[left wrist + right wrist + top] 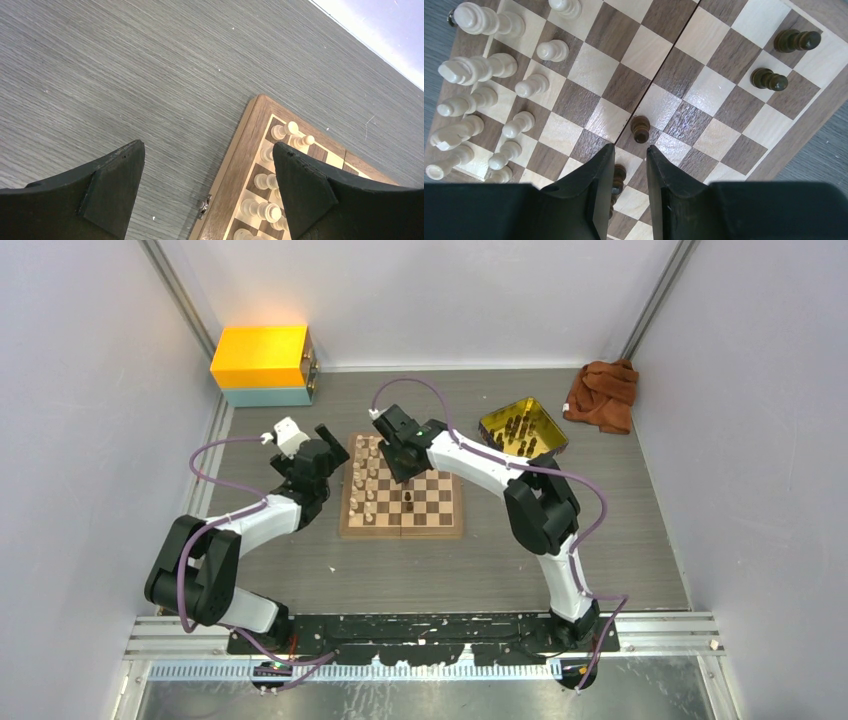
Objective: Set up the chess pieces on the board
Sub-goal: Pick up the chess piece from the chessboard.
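Small dark brown turned wooden chessman (617,181) stands on the square checked wooden chessboard (440,512) mid-table, by its seam, just beyond the half-parted jaws of the right gripper (630,148), seemingly unclamped; best lift straight up without brushing it; left gripper (207,145) gapes wide, empty, beside the chessboard's left edge.

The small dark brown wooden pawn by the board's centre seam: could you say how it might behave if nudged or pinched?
The small dark brown wooden pawn stands upright on a broad base, so a light nudge would probably slide it, and its round body might roll if tipped. It looks rigid and glossy; a pinch could slip.
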Controlling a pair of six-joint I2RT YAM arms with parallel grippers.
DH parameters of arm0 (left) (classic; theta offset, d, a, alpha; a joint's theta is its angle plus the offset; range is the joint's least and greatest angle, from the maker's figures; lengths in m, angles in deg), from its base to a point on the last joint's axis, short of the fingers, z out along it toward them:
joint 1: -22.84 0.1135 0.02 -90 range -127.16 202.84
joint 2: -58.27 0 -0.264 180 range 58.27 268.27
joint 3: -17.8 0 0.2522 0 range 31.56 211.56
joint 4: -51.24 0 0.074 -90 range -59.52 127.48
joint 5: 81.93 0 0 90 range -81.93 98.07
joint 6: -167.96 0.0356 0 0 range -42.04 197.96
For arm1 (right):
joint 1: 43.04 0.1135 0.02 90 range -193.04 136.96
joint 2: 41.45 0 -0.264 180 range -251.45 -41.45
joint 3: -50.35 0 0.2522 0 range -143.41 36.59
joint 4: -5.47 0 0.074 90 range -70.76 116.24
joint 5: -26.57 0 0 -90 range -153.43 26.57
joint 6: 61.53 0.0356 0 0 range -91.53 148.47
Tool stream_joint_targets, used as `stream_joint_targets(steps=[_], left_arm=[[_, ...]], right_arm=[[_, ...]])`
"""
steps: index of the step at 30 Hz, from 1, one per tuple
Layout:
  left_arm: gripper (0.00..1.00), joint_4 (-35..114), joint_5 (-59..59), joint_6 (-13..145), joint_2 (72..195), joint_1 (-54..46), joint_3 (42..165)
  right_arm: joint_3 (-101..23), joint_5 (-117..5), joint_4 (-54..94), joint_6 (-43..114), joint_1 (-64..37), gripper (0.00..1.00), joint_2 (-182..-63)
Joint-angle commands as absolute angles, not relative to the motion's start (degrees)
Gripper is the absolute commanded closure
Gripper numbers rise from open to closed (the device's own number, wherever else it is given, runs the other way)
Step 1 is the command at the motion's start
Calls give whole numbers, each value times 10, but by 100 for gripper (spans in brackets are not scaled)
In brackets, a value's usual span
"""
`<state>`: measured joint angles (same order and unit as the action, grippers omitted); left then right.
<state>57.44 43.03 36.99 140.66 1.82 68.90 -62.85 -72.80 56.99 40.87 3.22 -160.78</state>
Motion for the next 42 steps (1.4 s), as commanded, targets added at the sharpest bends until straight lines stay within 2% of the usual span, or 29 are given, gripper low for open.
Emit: stream_joint_targets(steps=[1, 25, 31, 35, 42], left_arm=[[1, 609, 452, 384, 1398, 15, 686], [1, 623, 455, 391, 1415, 15, 689], [1, 623, 455, 392, 1417, 15, 691], [1, 624, 455, 392, 1418, 15, 692], [1, 623, 455, 393, 1417, 15, 693]], right_arm=[[-646, -727, 549, 415, 27, 64, -1606], [-662, -711, 543, 415, 8, 65, -1637], [-668, -705, 545, 414, 6, 73, -1641], [-671, -707, 547, 412, 6, 87, -1637], [-657, -738, 550, 410, 4, 91, -1608]])
